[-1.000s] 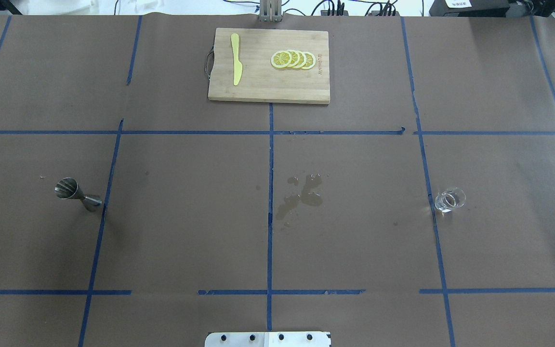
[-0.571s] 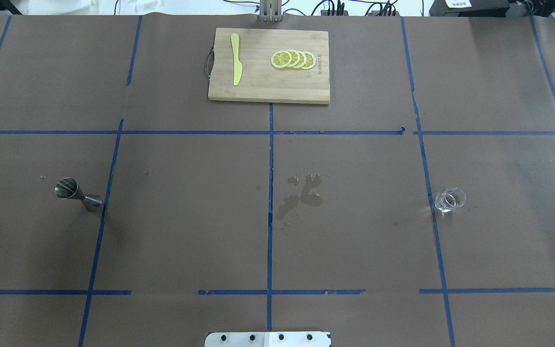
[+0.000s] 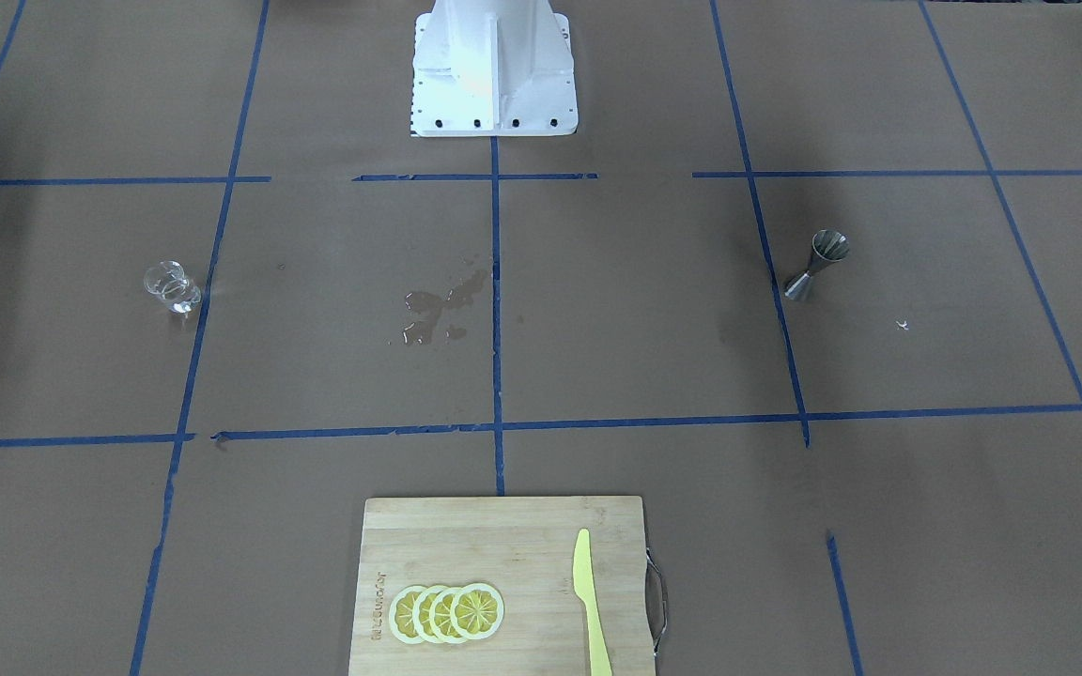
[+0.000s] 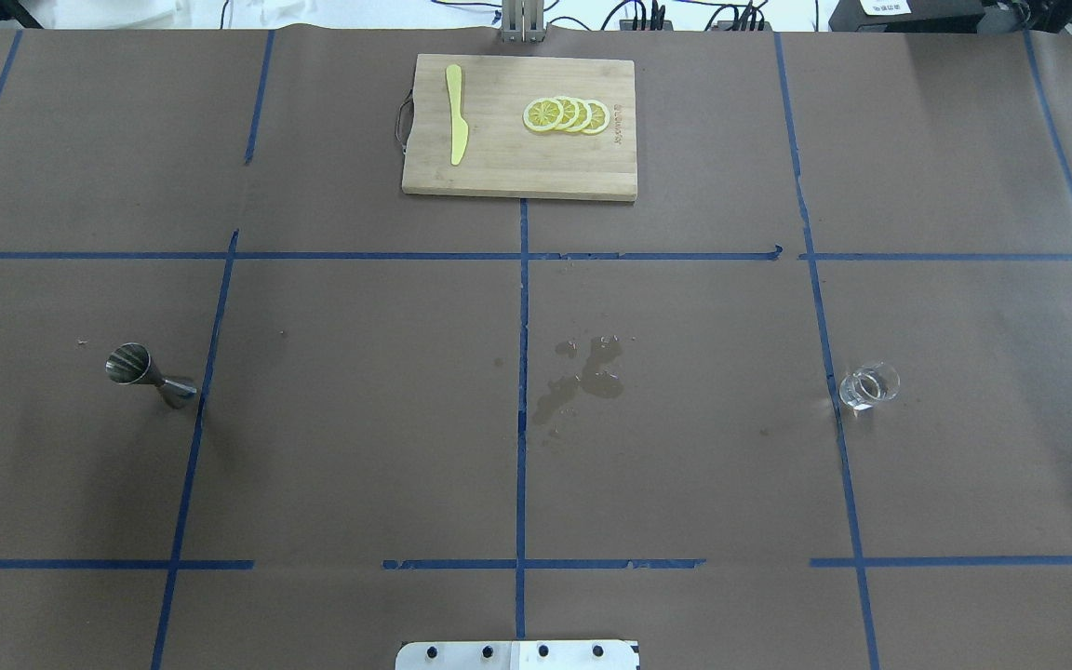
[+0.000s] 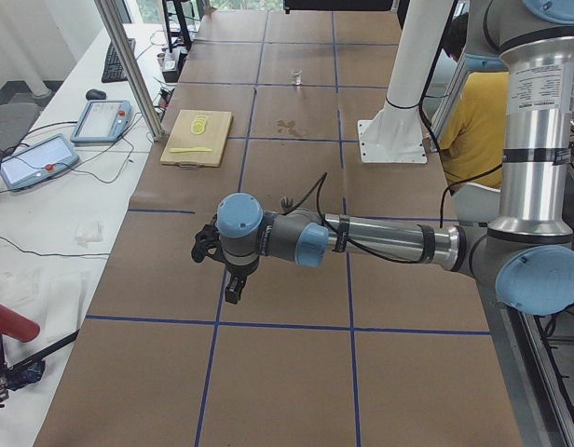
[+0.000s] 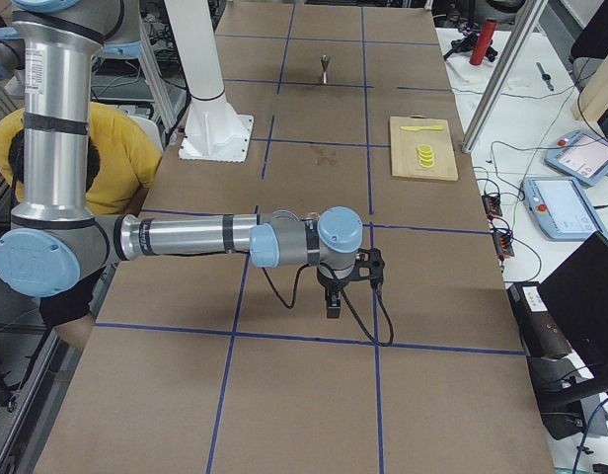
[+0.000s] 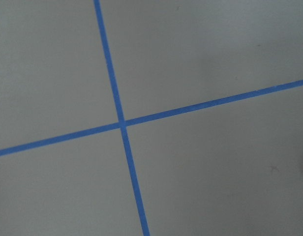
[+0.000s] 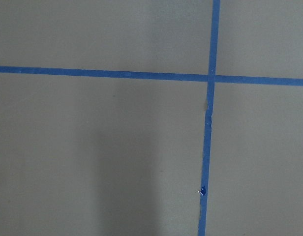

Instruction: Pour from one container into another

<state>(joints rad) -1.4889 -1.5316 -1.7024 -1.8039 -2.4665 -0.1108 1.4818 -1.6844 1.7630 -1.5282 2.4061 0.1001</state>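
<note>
The clear glass cup [image 4: 868, 385] stands upright on the table's right side, also seen in the front-facing view [image 3: 171, 286]. On the left side stands the silver jigger [image 4: 150, 374], upright [image 3: 817, 264]. Neither gripper shows in the overhead or front-facing views. My left gripper [image 5: 233, 289] hangs well above the paper at the table's left end, well away from the jigger. My right gripper [image 6: 333, 304] hangs likewise at the right end, well away from the glass. Whether either is open or shut I cannot tell. Both wrist views show only brown paper and blue tape.
A wet spill [image 4: 582, 377] marks the paper at the table's middle. A wooden cutting board [image 4: 517, 172] lies at the far edge with a yellow knife [image 4: 455, 113] and lemon slices [image 4: 566, 114]. The robot's white base [image 3: 492, 66] stands at the near edge.
</note>
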